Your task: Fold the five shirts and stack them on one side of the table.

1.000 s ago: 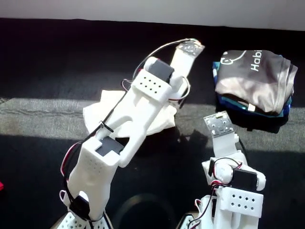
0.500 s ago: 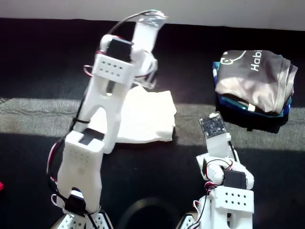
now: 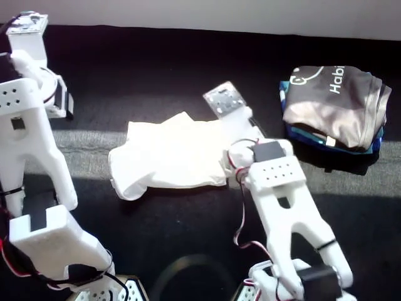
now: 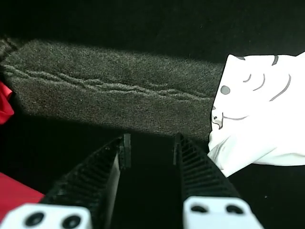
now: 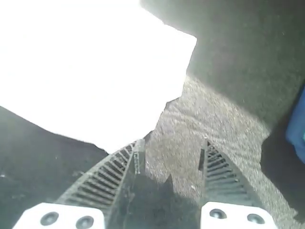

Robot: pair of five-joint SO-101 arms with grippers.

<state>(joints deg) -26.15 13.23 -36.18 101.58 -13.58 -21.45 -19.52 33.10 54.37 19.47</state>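
Observation:
A crumpled white shirt (image 3: 169, 157) lies in the middle of the black table cloth (image 3: 144, 69). My left arm (image 3: 25, 106) stands at the far left, away from it. The left gripper (image 4: 151, 143) is open over bare cloth, and the white shirt (image 4: 259, 124) with its grey print lies off to one side. My right arm (image 3: 269, 175) reaches to the shirt's right edge. The right gripper (image 5: 171, 148) is open just above the cloth, with the white shirt's corner (image 5: 95, 71) right by one fingertip. Nothing is between either pair of fingers.
A stack of folded shirts (image 3: 335, 103), grey on top and blue below, sits at the back right. Red fabric (image 4: 7, 102) shows beside the left gripper. A sunlit band (image 3: 81, 141) crosses the cloth, and a pale wall (image 3: 250, 15) borders the far edge.
The left arm swung from over the white shirt to the far left. The right arm stretched forward from the front to the shirt's right edge. The shirt lies more spread out.

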